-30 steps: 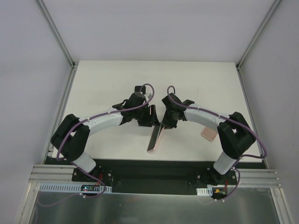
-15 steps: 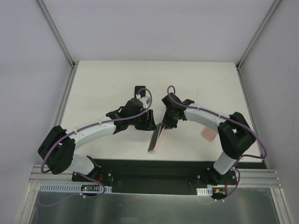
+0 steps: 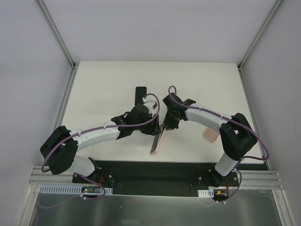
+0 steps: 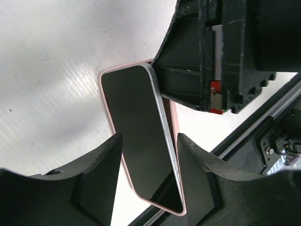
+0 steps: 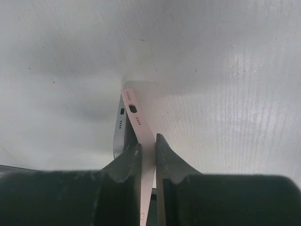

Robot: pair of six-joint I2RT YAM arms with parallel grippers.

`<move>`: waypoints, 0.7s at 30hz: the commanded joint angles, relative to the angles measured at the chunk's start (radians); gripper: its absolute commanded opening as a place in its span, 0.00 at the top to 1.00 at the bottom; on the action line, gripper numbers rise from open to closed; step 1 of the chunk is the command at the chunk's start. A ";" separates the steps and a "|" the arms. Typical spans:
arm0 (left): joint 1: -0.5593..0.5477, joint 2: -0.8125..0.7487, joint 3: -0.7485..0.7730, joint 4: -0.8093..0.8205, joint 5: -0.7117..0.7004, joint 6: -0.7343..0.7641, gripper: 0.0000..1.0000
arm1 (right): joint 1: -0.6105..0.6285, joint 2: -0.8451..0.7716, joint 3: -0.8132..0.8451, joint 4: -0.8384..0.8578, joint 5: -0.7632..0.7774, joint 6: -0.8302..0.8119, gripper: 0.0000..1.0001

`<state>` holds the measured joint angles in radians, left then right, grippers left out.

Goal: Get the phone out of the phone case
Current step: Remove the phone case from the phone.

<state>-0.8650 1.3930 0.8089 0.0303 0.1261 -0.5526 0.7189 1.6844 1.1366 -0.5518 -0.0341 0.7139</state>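
The phone point(image 3: 154, 142), dark-screened with a silver rim, stands tilted on edge in its pink phone case point(image 3: 161, 137) near the table's front centre. My right gripper point(image 3: 166, 125) is shut on the case: in the right wrist view the pink case point(image 5: 141, 117) is pinched at the gripper point(image 5: 148, 143), while the phone's silver end point(image 5: 120, 127) peels away to the left. In the left wrist view my left gripper point(image 4: 149, 155) straddles the phone point(image 4: 136, 132), fingers still open; a strip of case point(image 4: 172, 117) shows behind.
A flat black object point(image 3: 140, 93) lies on the white table point(image 3: 103, 84) behind the left arm. A pink object point(image 3: 210, 135) lies under the right arm's elbow. The black base rail point(image 3: 150, 172) runs just in front of the phone. Frame posts and walls bound the table.
The left gripper turned a little at the phone and its fingers narrowed. The black object behind it came into full view. The right arm held still.
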 commanded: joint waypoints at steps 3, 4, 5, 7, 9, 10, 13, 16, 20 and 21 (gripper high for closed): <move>-0.012 0.046 0.026 0.031 -0.059 0.045 0.52 | 0.005 -0.022 0.046 -0.031 -0.012 -0.002 0.99; -0.014 0.049 0.027 0.031 -0.060 0.045 0.52 | 0.004 -0.023 0.046 -0.031 -0.012 -0.002 0.99; -0.014 0.058 0.030 0.031 -0.060 0.046 0.52 | 0.005 -0.026 0.048 -0.030 -0.012 -0.002 0.99; -0.016 0.066 0.038 0.031 -0.060 0.049 0.52 | 0.004 -0.029 0.048 -0.031 -0.010 -0.002 0.99; -0.017 0.075 0.044 0.031 -0.059 0.049 0.52 | 0.004 -0.032 0.049 -0.031 -0.012 -0.004 0.99; -0.019 0.075 0.044 0.033 -0.059 0.046 0.52 | 0.004 -0.034 0.054 -0.031 -0.015 -0.008 0.98; -0.022 0.063 0.038 0.043 -0.054 0.043 0.52 | 0.004 -0.034 0.066 -0.043 -0.027 -0.022 0.99; -0.023 0.041 0.026 0.062 -0.051 0.040 0.52 | 0.008 -0.034 0.086 -0.057 -0.035 -0.044 0.99; -0.023 0.011 0.013 0.074 -0.048 0.033 0.52 | 0.020 -0.015 0.126 -0.092 -0.041 -0.057 0.99; -0.023 0.005 0.006 0.074 -0.051 0.026 0.52 | 0.022 -0.003 0.149 -0.111 -0.043 -0.065 0.99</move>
<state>-0.8776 1.4590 0.8131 0.0486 0.0830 -0.5289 0.7208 1.6844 1.1824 -0.6243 -0.0330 0.6609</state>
